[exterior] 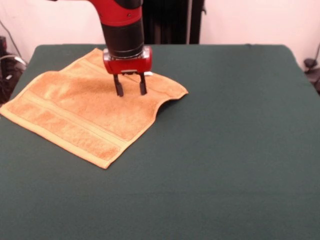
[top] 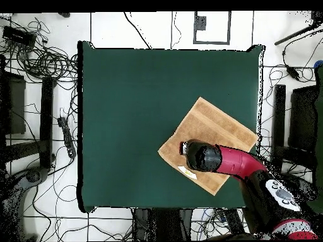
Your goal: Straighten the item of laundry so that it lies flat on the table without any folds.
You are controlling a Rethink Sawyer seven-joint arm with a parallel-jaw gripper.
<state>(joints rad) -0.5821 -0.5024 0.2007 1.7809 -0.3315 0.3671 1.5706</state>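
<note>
The orange-tan terry towel [exterior: 85, 112] lies on the dark green table [exterior: 225, 150] at the far left, turned like a diamond, with border bands along its near-left edge. Its right corner by the gripper is slightly curled and lifted. In the overhead view the towel [top: 214, 129] sits at the table's [top: 126, 113] lower right, with a small white tag [top: 187, 170] at its lower edge. My gripper [exterior: 130, 92] points straight down over the towel's far right part, fingers open and empty, tips at or just above the cloth. The arm hides part of the towel in the overhead view [top: 184, 149].
The towel's left corner reaches the table's left edge in the front view. Cables [top: 38, 63] and equipment lie on the floor around the table.
</note>
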